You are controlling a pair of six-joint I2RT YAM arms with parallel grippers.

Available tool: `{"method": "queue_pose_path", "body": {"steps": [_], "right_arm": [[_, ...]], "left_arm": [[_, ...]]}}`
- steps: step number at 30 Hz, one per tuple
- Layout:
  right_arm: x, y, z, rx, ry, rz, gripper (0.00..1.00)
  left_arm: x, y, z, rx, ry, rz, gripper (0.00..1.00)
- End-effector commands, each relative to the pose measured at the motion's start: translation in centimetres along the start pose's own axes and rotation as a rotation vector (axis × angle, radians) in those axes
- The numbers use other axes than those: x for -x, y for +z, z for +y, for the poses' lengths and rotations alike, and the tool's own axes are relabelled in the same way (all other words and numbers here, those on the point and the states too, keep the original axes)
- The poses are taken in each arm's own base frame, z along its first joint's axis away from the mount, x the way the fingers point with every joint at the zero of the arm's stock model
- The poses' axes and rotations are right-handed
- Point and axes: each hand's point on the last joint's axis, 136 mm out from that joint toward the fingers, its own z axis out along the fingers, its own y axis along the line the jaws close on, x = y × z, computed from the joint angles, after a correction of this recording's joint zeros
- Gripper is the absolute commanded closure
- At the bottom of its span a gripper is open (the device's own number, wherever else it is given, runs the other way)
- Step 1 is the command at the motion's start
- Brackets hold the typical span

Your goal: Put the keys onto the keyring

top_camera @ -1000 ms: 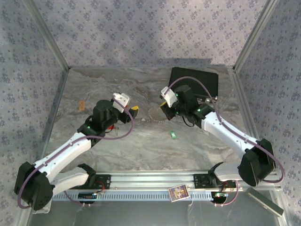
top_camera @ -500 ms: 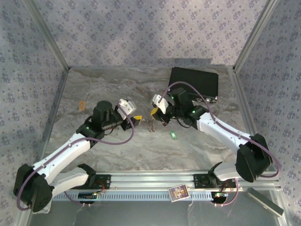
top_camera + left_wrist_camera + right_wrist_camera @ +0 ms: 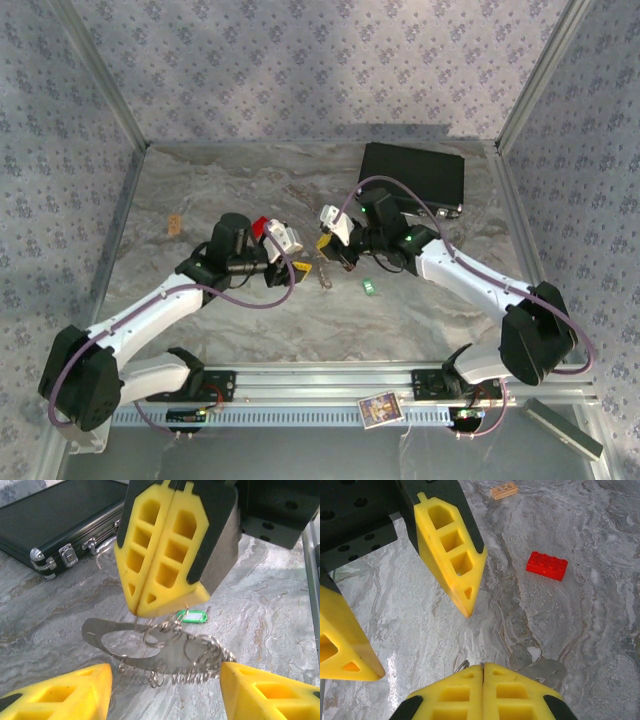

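The keyring point(image 3: 165, 647), a silvery loop with small rings and a beaded chain, hangs low over the marble table point(image 3: 280, 605). My right gripper point(image 3: 482, 666) is shut on its top edge, and a bit of wire peeks out at the fingertips. In the left wrist view that gripper's point(image 3: 137, 611) closed yellow fingers point(image 3: 165, 545) point down onto the ring. My left gripper point(image 3: 165, 672) is open, with one fingertip on each side of the chain and no contact. From above, both grippers point(image 3: 298, 266) point(image 3: 325, 243) meet at the keyring point(image 3: 322, 272). A green key point(image 3: 192, 616) point(image 3: 370, 287) lies just beyond.
A black case point(image 3: 412, 175) point(image 3: 60, 525) sits at the back right. A red block point(image 3: 546, 565) point(image 3: 262, 224) lies by the left arm's wrist, and a small tan block point(image 3: 503, 490) point(image 3: 174, 223) further left. Metal frame posts and patterned walls enclose the table.
My left gripper swung right and slightly back to the keyring, its jaws narrowing a little. My right gripper moved left, and the keyring shifted left and nearer.
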Motion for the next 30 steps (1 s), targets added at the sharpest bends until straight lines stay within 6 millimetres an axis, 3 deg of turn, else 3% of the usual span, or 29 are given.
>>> {"method": "queue_pose_path", "body": {"steps": [1,8,23,27,30], "right_arm": [[1.4,0.0,0.8,0.036,-0.042,-0.042,1.00],[1.3,0.1,0.9,0.039,-0.049,-0.039,1.00],[1.3,0.2,0.6,0.013,-0.042,-0.041,1.00],[1.1,0.3,0.0,-0.019,-0.031,-0.031,1.00],[1.1,0.2,-0.6,-0.051,-0.018,-0.023,1.00]], "left_arm": [[0.6,0.4,-0.9,-0.064,0.057,-0.065,0.42],[-0.4,1.1,-1.9,-0.146,0.084,-0.059,0.39],[-0.5,0.4,-4.7,-0.301,0.130,-0.102,0.51],[-0.6,0.3,-4.2,-0.253,0.123,-0.083,0.49],[-0.4,0.0,-2.2,-0.112,0.074,-0.067,0.43]]}}
